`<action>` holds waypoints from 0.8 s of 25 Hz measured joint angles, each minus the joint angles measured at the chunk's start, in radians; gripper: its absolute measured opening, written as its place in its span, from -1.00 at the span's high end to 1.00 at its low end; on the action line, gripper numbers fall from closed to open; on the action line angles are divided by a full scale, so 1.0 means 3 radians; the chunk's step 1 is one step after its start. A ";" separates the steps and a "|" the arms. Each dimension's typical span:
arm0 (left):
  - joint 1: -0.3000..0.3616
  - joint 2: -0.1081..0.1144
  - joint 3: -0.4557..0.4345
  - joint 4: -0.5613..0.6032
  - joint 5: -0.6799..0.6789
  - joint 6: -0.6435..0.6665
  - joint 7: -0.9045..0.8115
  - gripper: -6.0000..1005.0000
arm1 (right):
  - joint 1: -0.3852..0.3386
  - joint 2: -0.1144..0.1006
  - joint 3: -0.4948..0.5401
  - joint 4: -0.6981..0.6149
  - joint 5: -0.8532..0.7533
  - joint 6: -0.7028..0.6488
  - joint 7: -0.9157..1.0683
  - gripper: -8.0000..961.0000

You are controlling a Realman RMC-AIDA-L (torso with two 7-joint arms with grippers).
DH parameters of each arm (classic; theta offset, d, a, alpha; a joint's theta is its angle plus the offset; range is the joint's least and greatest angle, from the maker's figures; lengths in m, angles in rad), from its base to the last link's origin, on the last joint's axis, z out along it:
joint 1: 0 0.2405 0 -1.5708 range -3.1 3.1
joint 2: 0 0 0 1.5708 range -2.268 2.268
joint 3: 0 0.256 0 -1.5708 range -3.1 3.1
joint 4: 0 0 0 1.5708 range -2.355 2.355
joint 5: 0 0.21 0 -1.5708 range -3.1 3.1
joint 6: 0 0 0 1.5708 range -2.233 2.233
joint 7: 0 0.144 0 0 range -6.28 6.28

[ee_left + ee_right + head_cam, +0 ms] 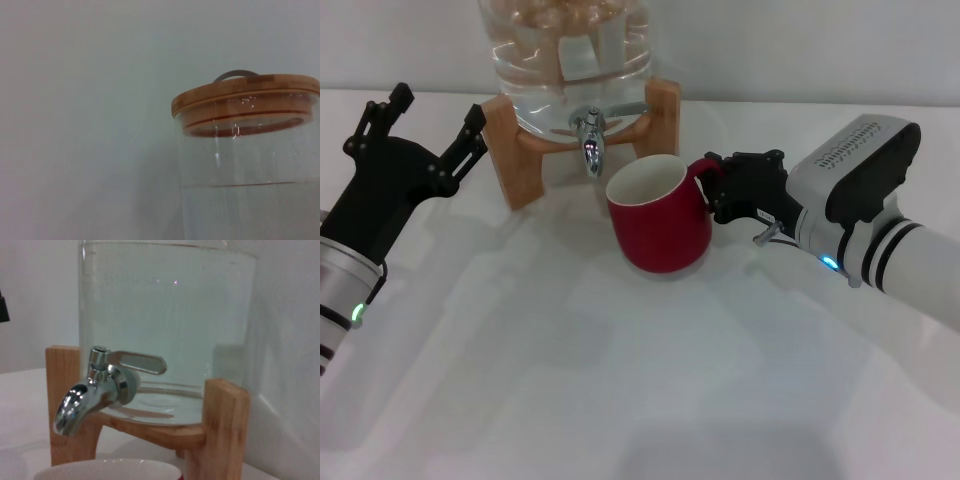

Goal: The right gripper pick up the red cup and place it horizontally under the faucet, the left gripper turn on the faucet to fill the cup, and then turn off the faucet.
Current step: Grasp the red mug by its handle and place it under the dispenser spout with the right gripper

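The red cup [660,225] stands mouth-up just right of and below the faucet [590,140], whose chrome spout points down at the table beside the cup's rim. My right gripper [716,190] reaches in from the right and is shut on the cup's loop handle. In the right wrist view the faucet [95,390] is close, its lever lying sideways, with the red cup's white rim [107,470] at the frame's edge. My left gripper [430,120] hangs open left of the wooden stand, holding nothing.
The clear water jar [565,45] rests in a wooden stand [515,150] at the back of the white table [620,400]. The left wrist view shows the jar's wooden lid [245,92] against a plain wall.
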 joint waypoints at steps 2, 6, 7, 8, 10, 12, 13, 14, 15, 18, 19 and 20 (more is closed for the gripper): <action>-0.0005 -0.0001 0.0000 0.0000 0.0000 0.0000 0.0000 -0.74 | 0.0011 0.0000 -0.0012 0.0015 -0.0002 0.0001 0.0000 0.75; -0.0012 -0.0001 0.0000 0.0000 0.0000 0.0000 0.0000 -0.74 | 0.0025 0.0000 -0.0040 0.0025 -0.0007 0.0004 -0.0001 0.75; -0.0016 -0.0002 0.0000 0.0000 0.0000 0.0001 0.0000 -0.74 | 0.0029 0.0000 -0.0044 0.0026 -0.0009 0.0004 -0.0001 0.75; -0.0018 -0.0002 0.0000 0.0000 0.0000 0.0003 0.0000 -0.74 | 0.0035 0.0000 -0.0048 0.0028 -0.0010 0.0005 -0.0001 0.75; -0.0021 -0.0001 0.0000 0.0000 0.0000 0.0006 0.0000 -0.74 | 0.0062 0.0000 -0.0061 0.0042 -0.0015 0.0004 -0.0001 0.75; -0.0022 -0.0002 0.0000 0.0000 0.0000 0.0007 0.0000 -0.74 | 0.0073 0.0000 -0.0062 0.0050 -0.0015 0.0005 0.0000 0.75; -0.0023 -0.0001 0.0000 0.0000 0.0000 0.0008 0.0000 -0.74 | 0.0081 0.0000 -0.0063 0.0054 -0.0016 0.0006 0.0000 0.75; -0.0024 -0.0001 0.0000 0.0000 0.0000 0.0008 0.0000 -0.74 | 0.0089 0.0000 -0.0063 0.0057 -0.0016 0.0008 0.0001 0.75; -0.0025 -0.0001 0.0000 0.0000 0.0000 0.0009 0.0000 -0.74 | 0.0097 0.0000 -0.0063 0.0062 -0.0016 0.0012 0.0001 0.75; -0.0029 -0.0001 0.0001 0.0000 0.0000 0.0010 0.0000 -0.74 | 0.0104 0.0000 -0.0053 0.0070 -0.0016 0.0046 0.0001 0.75; -0.0030 -0.0001 0.0002 0.0000 0.0000 0.0010 0.0000 -0.74 | 0.0104 0.0000 -0.0048 0.0072 -0.0015 0.0060 0.0001 0.75; -0.0032 -0.0001 0.0003 0.0000 0.0000 0.0011 0.0000 -0.74 | 0.0104 0.0000 -0.0041 0.0073 -0.0010 0.0078 0.0001 0.75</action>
